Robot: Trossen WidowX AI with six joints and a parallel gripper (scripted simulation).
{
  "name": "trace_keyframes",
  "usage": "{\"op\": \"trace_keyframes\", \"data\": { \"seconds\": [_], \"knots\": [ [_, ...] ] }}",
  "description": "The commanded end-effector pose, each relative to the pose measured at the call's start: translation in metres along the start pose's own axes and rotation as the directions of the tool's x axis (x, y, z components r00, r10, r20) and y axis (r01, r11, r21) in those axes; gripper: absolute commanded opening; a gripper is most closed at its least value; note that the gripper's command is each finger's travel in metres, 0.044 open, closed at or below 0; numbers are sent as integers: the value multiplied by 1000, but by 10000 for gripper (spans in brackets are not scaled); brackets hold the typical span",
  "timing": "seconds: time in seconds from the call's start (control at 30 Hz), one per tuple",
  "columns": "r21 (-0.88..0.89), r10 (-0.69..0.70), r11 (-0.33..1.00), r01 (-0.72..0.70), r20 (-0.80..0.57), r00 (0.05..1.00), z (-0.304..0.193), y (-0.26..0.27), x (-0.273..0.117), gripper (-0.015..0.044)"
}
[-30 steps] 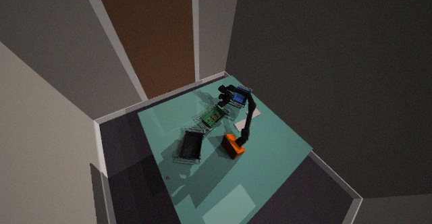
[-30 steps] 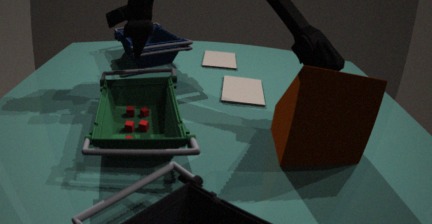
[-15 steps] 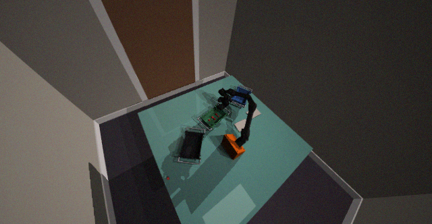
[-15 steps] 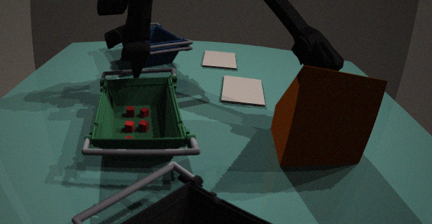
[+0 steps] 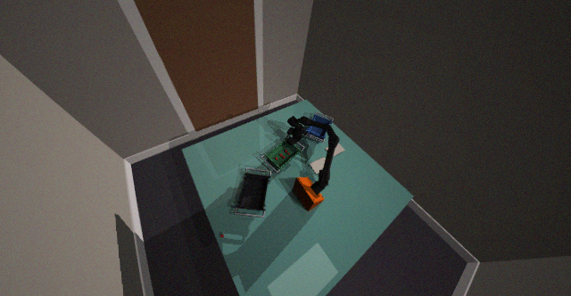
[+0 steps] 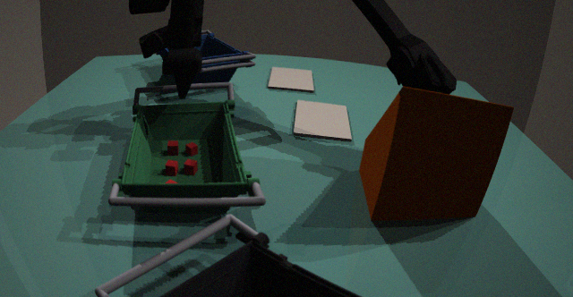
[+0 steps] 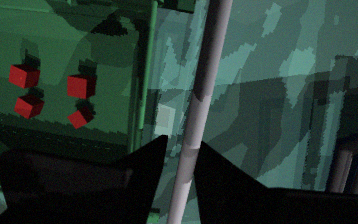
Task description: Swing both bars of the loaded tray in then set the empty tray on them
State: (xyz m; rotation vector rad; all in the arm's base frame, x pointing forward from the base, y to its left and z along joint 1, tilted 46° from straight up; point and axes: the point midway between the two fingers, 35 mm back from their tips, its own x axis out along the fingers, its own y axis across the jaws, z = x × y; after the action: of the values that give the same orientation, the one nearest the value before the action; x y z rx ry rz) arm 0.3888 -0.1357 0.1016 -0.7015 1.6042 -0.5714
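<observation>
The green tray (image 5: 270, 156) (image 6: 179, 189) (image 7: 147, 75) holds several small red blocks (image 5: 282, 156) (image 6: 172, 167) (image 7: 81, 86). Its near bar (image 6: 188, 201) is swung out over the near end. Its far bar (image 6: 215, 85) (image 7: 205, 85) is out beyond the far end. My gripper (image 5: 289, 142) (image 6: 183, 97) (image 7: 181, 144) is slightly open, pointing down at the far bar, which runs between the fingertips in the wrist view; contact cannot be told. A black tray (image 5: 254, 191) (image 6: 286, 284) stands at the near side and a blue tray (image 6: 219, 73) at the far side, both empty in the top view.
Two pale flat plates, one nearer (image 5: 318, 166) (image 6: 322, 120) and one farther (image 5: 336, 150) (image 6: 291, 79), lie right of the green tray. A large orange block (image 5: 308, 193) (image 6: 443, 154) stands by the arm's base. The blue tray's doubled bars show at the wrist view's lower right.
</observation>
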Motion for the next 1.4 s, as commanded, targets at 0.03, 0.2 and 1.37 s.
{"op": "trace_keyframes", "data": {
  "seconds": [0.03,0.2,1.37],
  "knots": [
    [-3,15,1000,-15,6,1000,2,17,-9,90],
    [-3,16,1000,-16,6,1000,1,30,-11,90],
    [-12,17,1000,-17,10,1000,3,61,-30,90]
  ]
}}
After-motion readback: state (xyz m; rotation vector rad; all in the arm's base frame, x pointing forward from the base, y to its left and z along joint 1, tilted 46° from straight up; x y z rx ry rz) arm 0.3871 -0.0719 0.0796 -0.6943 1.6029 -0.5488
